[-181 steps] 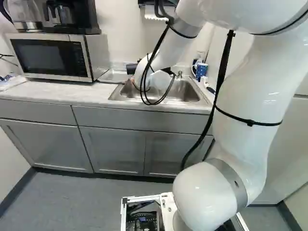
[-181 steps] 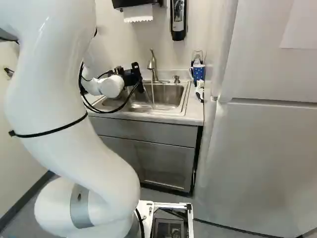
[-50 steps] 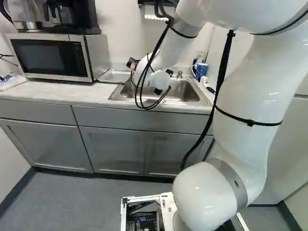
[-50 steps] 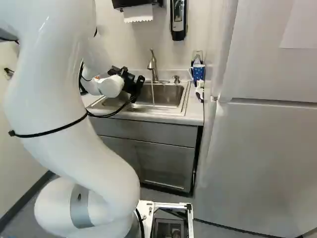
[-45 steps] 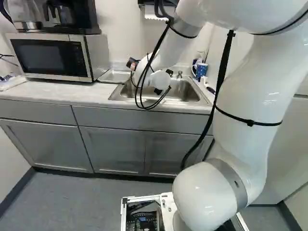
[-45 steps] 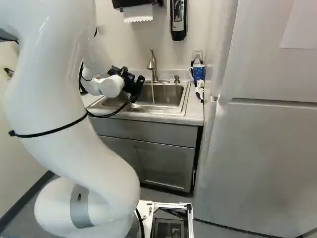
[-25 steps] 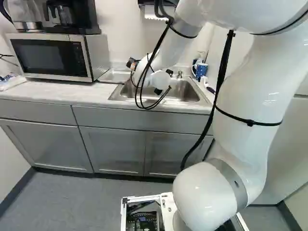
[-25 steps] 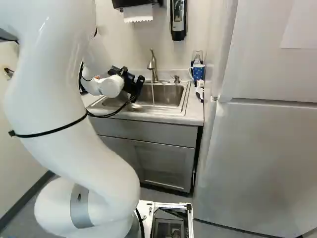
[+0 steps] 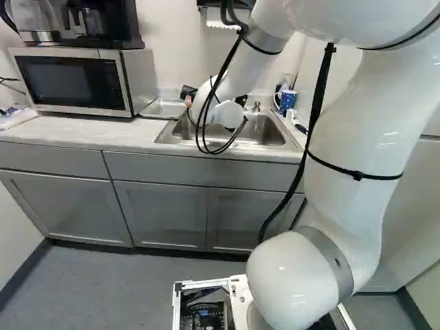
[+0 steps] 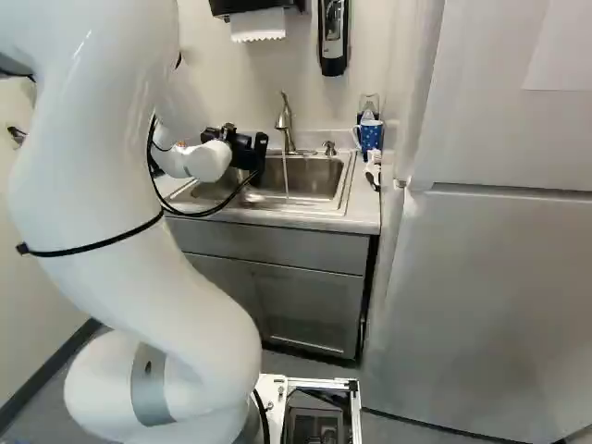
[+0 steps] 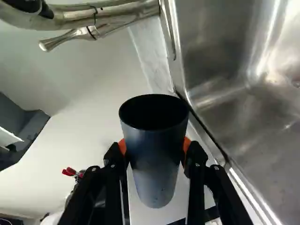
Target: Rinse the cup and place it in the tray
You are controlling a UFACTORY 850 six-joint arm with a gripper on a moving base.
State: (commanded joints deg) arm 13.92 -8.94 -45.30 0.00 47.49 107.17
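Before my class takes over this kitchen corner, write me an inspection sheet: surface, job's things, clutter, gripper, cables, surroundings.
Surface: pale counter with a metal sink set in.
Counter damage: nothing seen.
Cup: dark, held, not in the tray.
Tray: on the counter, beside the sink.
Tap: thin stream running from the faucet.
Clutter: blue spotted mug beside the sink; microwave with a coffee maker on top.
Gripper: jaws shut on the cup, orange pads either side.
Cables: black loops hang from the arm in front of the sink; possible snag.
Surroundings: soap dispenser and paper towels on the wall.
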